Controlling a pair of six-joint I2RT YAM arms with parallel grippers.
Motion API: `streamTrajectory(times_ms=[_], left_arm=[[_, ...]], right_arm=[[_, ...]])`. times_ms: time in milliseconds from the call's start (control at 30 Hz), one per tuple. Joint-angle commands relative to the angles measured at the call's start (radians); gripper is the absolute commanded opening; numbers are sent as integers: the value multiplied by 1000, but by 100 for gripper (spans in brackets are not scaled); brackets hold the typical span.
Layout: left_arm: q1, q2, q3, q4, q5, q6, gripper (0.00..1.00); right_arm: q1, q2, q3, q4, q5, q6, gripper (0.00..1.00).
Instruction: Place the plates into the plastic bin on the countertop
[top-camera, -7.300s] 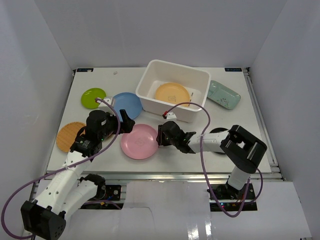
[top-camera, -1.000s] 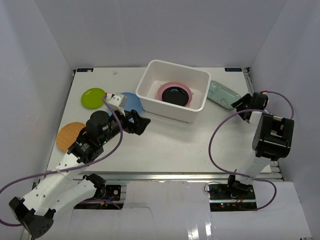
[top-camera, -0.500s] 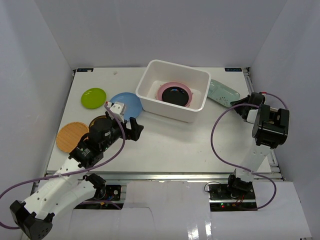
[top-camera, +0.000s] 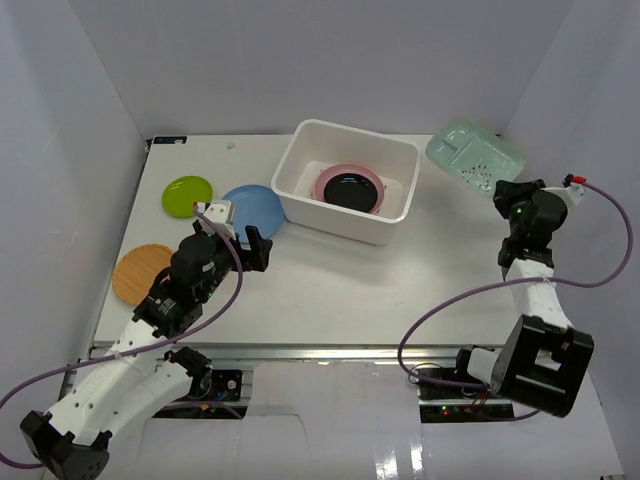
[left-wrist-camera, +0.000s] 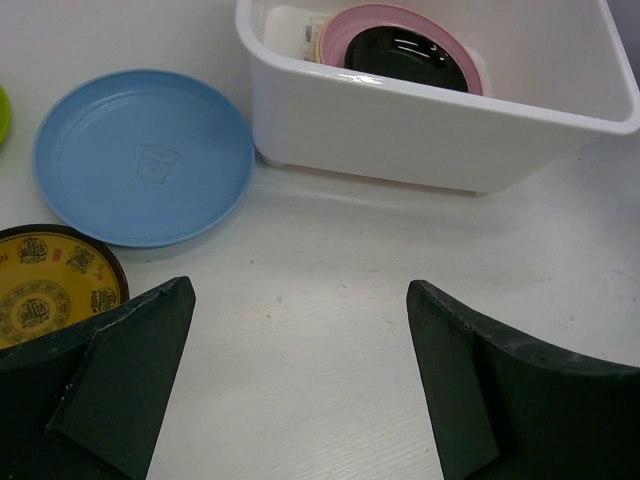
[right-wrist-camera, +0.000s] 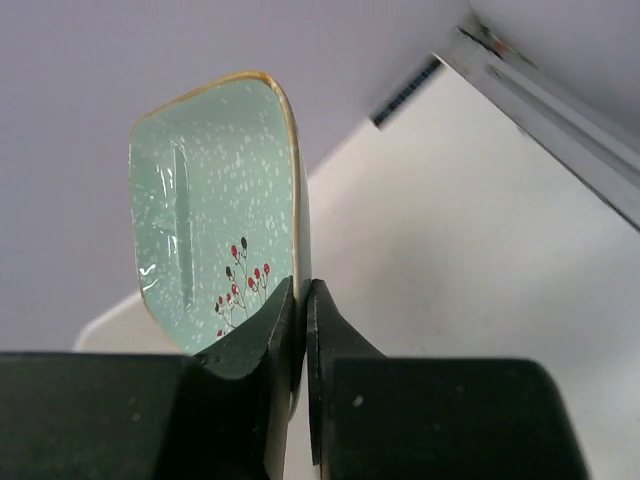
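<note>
Pinching the pale mint oblong dish (right-wrist-camera: 215, 210) by its near rim, my right claw (right-wrist-camera: 303, 290) has both fingers pressed flat against the thin edge, one on each face. The dish is held tilted, clear of the flat white countertop (top-camera: 380, 280), its speckled inside and small red-and-black sprig turned toward my wrist camera. From above, it hangs over the far right corner, to the right of the white rectangular plastic bin (top-camera: 345, 222) and apart from it. Inside the bin lies a pink round plate (top-camera: 322, 185) with a black round plate (top-camera: 350, 190) on top of it. My left claw (left-wrist-camera: 300, 290) is spread wide and grips nothing, well above bare countertop just near of the bin's left corner. A blue round plate (left-wrist-camera: 140, 155) lies flat just left of the bin, close to its wall. Beside the blue plate on its near side, a brown-rimmed yellow patterned plate (left-wrist-camera: 50, 285) shows partly behind my left finger. Farther left lie a lime green round plate (top-camera: 187, 195) and, nearer, an orange woven-look round plate (top-camera: 140, 272).
</note>
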Motion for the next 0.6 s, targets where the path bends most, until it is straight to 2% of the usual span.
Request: streamTrajectory(times_ms=[0,100,133,200,233,433,567], left_arm=[[13,-34,19,7,-50,-10,98],[19,-36,19,7,-50,-19,98],[22,-33,20,5,-47,-19,98],[30,-30,22,2,-44,-23,98],[31,-30,22,2,-43,-25,98],[39,-54,17,-7,-49,-31,98],[45,-62,19,-13,-52,-36,98]], right_arm=[[4,-132,85,153,-125,26,8],[83,-134,182,82,-205,18,8],[175,-126,240,52,-172,-3,8],[282,-86,295,-3,-105,-88,8],[391,-68,323,-20,-31,-109,8],[592,108,479,-34,145,-106,8],[668,230,532,-42,245,-94,8]])
